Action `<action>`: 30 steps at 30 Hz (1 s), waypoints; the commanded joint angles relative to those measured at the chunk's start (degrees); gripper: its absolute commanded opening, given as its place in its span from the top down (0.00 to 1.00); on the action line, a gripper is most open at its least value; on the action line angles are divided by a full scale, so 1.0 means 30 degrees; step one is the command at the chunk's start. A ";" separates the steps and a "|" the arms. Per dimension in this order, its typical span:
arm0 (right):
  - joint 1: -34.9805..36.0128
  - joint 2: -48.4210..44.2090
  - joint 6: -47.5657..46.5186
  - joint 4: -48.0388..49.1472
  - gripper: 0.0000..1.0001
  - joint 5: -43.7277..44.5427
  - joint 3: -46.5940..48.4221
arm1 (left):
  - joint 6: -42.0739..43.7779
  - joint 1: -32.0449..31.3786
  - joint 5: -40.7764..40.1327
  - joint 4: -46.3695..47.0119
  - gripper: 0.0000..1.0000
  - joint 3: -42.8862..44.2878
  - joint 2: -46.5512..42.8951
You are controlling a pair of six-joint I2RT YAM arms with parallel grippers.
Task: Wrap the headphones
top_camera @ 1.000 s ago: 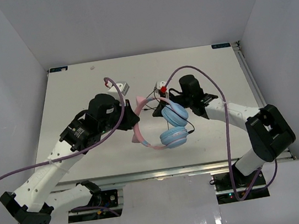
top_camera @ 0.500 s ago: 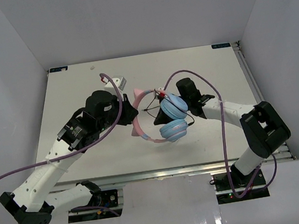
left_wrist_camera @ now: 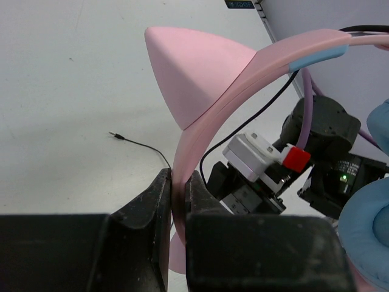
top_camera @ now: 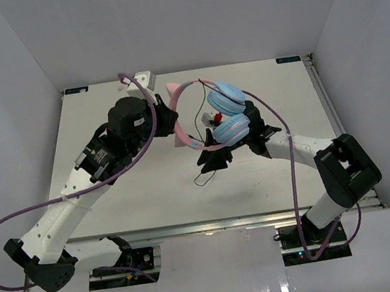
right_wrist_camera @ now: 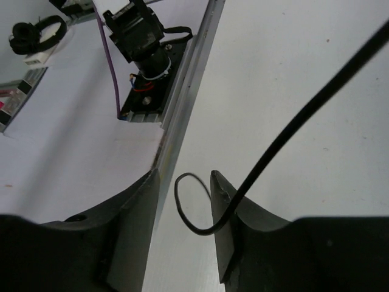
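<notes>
The left gripper (left_wrist_camera: pixel 177 182) is pinching the pink headband of the headphones (top_camera: pixel 226 99), holding them up off the table (top_camera: pixel 89 117), over its middle. The right gripper (right_wrist_camera: pixel 185 177) has its fingers parted, with the thin black cable (right_wrist_camera: pixel 292 128) looping loosely through the gap.

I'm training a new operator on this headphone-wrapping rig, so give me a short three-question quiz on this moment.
1. True or false: the left gripper is shut on the pink headband.
2. What passes between the open jaws of the right gripper? A) the black cable B) a pen C) nothing
3. How many blue ear cups show from above?
Key: 1 true; 2 A; 3 two.
</notes>
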 commanded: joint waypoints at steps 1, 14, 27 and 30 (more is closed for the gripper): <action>0.0114 -0.1197 0.2796 0.3498 0.46 -0.1371 -0.1088 | -0.0907 -0.0031 -0.1281 0.2141 1.00 0.1037 -0.0146; 0.0709 0.0064 1.0936 1.3157 0.32 -0.1322 -0.2585 | -0.2315 -0.0057 -0.2663 0.5560 1.00 0.0553 -0.0178; 0.1846 0.2532 1.8666 2.3380 0.31 -0.0880 -0.2952 | -0.2833 -0.0031 -0.4801 0.7567 1.00 0.0721 0.0156; 0.2407 0.3360 2.0422 2.5896 0.32 -0.0928 -0.2777 | -0.2643 -0.0009 -0.5151 0.7074 1.00 0.1442 0.0451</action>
